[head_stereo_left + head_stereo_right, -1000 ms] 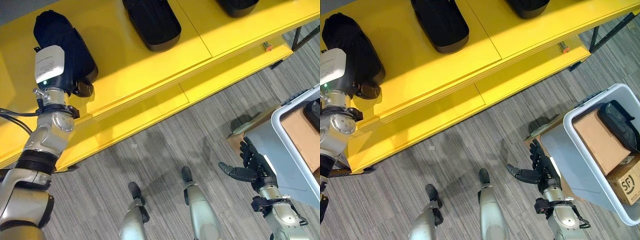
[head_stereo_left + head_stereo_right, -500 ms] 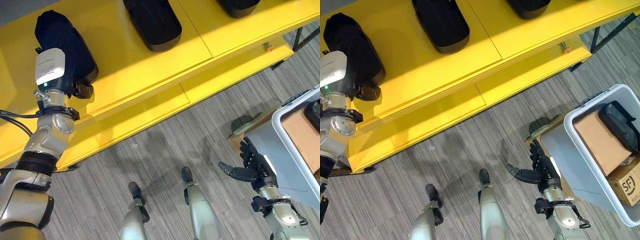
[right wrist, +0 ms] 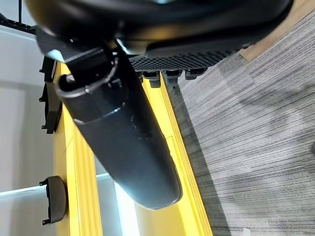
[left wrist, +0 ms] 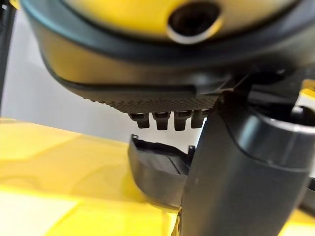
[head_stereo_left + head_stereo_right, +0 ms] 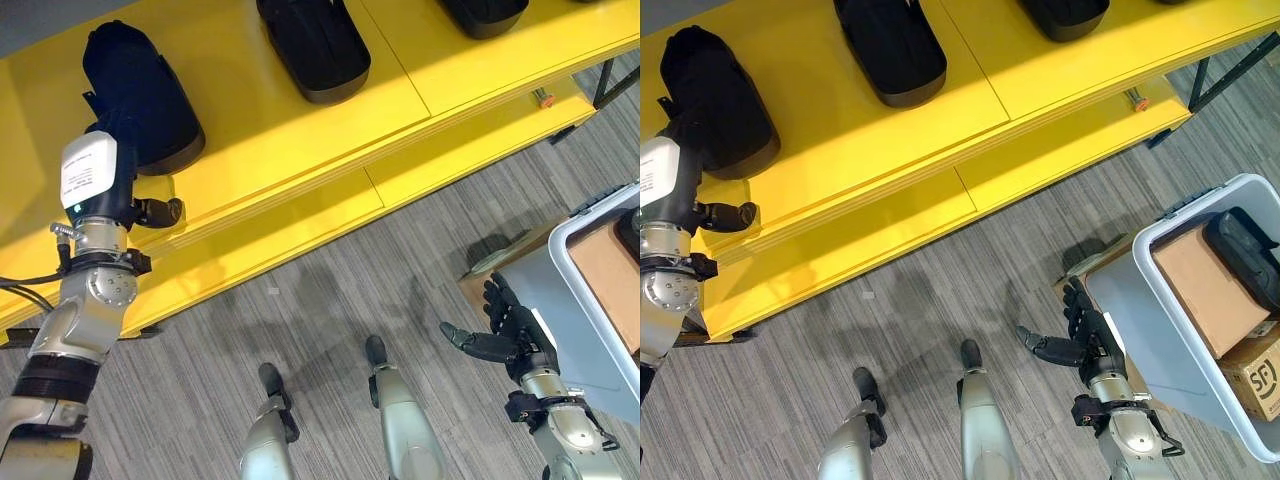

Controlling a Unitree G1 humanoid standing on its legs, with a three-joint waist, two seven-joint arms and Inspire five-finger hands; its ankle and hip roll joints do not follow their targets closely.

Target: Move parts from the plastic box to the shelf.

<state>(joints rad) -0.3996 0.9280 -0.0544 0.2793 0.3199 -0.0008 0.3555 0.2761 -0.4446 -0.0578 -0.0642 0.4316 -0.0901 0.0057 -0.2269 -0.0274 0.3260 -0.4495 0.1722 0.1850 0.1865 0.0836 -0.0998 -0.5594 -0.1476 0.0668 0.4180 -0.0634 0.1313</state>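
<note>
Grey carpeted floor (image 5: pixel 330 270) runs under us, with the yellow shelf (image 5: pixel 300 120) ahead and the plastic box (image 5: pixel 1160 330) to our right. Three black parts show on the shelf: one at its left end (image 5: pixel 140 95), one in the middle (image 5: pixel 315 45) and a third cut by the view's edge (image 5: pixel 485 12), spaced well apart along its length so each lies flat on its own patch. Our left hand (image 5: pixel 150 212) is at the shelf's front edge just below the left part; its thumb stands out sideways, and we cannot tell how its fingers are set. More stock waits in the box: a black part (image 5: pixel 1245 255) lying against a brown carton (image 5: pixel 1205 290), with a second carton (image 5: pixel 1255 375) beside it. Our right hand (image 5: pixel 1080 335) hangs just outside the box's near wall, fingers spread and holding nothing. We judge that wall and the cartons crowding the black part are what could hinder a reach in.
</note>
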